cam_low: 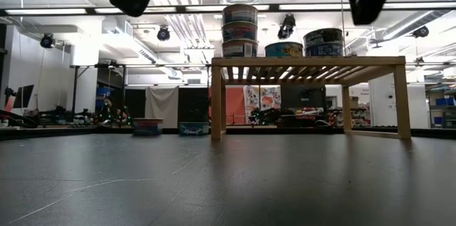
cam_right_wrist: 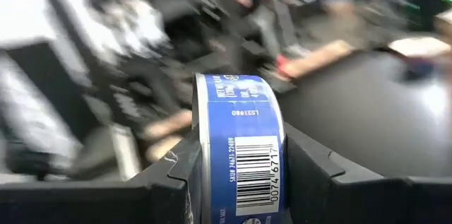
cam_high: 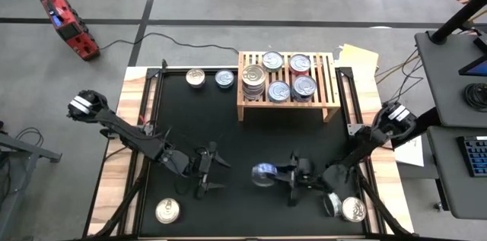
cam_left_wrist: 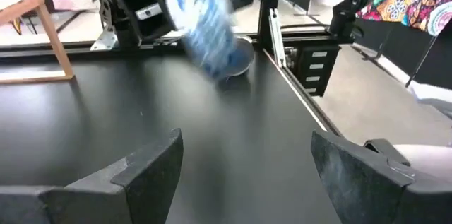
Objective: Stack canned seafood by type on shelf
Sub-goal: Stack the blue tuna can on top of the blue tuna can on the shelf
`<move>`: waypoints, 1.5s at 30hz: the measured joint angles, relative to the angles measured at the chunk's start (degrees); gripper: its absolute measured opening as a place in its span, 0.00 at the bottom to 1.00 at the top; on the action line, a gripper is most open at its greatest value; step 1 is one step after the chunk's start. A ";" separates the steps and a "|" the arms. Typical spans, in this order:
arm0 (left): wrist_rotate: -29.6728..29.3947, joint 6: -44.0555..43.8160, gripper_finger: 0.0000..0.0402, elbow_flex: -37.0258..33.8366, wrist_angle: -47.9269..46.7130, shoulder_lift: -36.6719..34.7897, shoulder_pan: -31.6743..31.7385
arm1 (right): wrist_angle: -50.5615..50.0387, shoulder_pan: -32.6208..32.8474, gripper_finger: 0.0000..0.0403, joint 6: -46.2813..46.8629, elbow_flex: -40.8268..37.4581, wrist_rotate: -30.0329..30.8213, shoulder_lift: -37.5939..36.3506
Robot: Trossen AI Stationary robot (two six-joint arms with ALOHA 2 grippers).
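The right gripper [cam_high: 268, 174] is clamped on a blue tin [cam_high: 263, 174], held on edge above the mat [cam_high: 228, 142] at about 5 o'clock from the table's middle; the right wrist view shows the tin [cam_right_wrist: 240, 153] pinched between the fingers with its barcode facing out. The left gripper [cam_high: 215, 174], jaws spread and empty, hovers at about 7 o'clock, facing the carried tin. On the shelf [cam_high: 329, 81] at 1 o'clock stand a stack [cam_high: 253, 81] at its left end and at least five more tins, some blue-sided in the low view; their sorting by type cannot be fully judged. Off the shelf are two tins just to its left at 11 o'clock, a tan one [cam_high: 196, 78] and a blue one [cam_high: 224, 79], plus one tin [cam_high: 168, 211] at 7 o'clock and two [cam_high: 351, 209] at 5 o'clock near the mat's front edge. The task looks roughly half done: the held tin and five loose ones remain to be placed.
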 joint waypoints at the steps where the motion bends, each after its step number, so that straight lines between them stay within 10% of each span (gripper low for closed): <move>1: 0.15 0.75 0.73 0.00 1.46 0.92 0.00 | 6.53 0.00 0.32 -3.70 -1.28 -2.06 1.12; 5: 4.29 2.88 0.73 0.00 9.54 3.85 0.05 | 18.02 -0.13 0.32 -12.80 -2.65 -8.01 4.08; 19: 4.23 2.44 0.73 0.00 34.71 15.67 3.66 | 12.12 -0.50 0.32 -26.50 5.35 -8.48 6.00; 37: 5.99 4.04 0.72 6.31 34.69 21.33 3.85 | 3.97 -2.03 0.32 -25.86 8.19 -5.65 6.04; 45: 5.97 3.98 0.55 8.56 30.89 21.31 4.63 | 3.21 -2.03 0.32 -25.24 8.19 -5.67 6.04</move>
